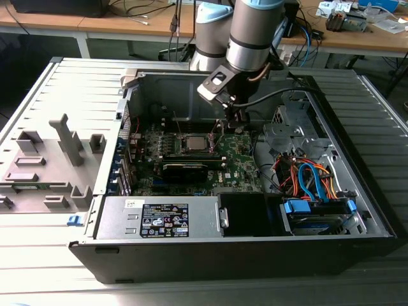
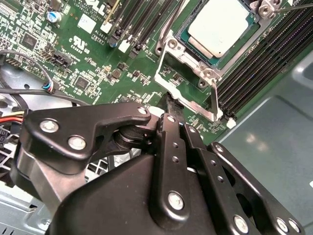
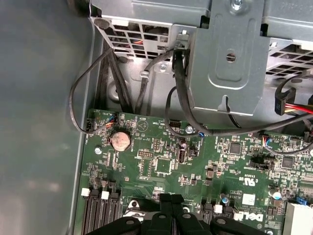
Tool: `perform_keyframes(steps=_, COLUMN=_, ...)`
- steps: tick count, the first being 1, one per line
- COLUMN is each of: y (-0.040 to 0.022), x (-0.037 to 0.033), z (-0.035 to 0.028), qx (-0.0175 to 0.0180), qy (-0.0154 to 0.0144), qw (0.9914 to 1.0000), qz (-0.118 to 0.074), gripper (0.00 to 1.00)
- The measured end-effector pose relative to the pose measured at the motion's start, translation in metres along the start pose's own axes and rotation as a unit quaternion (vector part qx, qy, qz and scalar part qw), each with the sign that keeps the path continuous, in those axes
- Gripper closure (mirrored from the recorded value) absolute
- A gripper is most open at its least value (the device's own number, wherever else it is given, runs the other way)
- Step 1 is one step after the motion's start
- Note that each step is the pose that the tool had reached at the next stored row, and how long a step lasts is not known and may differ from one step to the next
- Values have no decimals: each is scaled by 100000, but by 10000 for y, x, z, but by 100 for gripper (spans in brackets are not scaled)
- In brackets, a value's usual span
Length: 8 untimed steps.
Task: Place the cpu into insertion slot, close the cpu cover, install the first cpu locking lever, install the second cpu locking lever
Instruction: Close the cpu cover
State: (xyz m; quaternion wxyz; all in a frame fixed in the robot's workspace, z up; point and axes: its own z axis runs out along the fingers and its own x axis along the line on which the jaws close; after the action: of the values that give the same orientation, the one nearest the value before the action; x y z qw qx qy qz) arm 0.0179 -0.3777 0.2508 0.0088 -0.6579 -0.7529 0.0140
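The cpu [image 2: 222, 27], with a pale silver-grey top, lies flat in the insertion slot [image 2: 185, 100] on the green motherboard; the slot's contacts are hidden beneath it. The silver cpu cover [image 2: 193, 51] stands open to the side of the chip. A thin wire locking lever [image 2: 214, 98] runs along one side of the socket, and another lever [image 2: 293, 6] shows at its far corner. In the exterior view the cpu [image 1: 194, 141] sits mid-board, with my gripper [image 1: 233, 127] just to its right, low over the board. The gripper [image 2: 166, 105] [image 3: 171, 197] is shut, with nothing visible between its fingertips.
Black memory slots [image 2: 264, 63] flank the socket. A long black card [image 1: 185, 167] lies in front of it, with a power supply [image 1: 159, 220] nearer still. A metal drive cage [image 3: 225, 58] with black cables [image 3: 178, 93] and coloured wires [image 1: 312, 182] stands beside the board.
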Motion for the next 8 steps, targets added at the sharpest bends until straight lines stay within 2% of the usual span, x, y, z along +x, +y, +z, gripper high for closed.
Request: perform_keyframes(steps=8, y=-29, x=4, z=2, qx=-1, qy=1, qw=100000, qz=1, gripper=89)
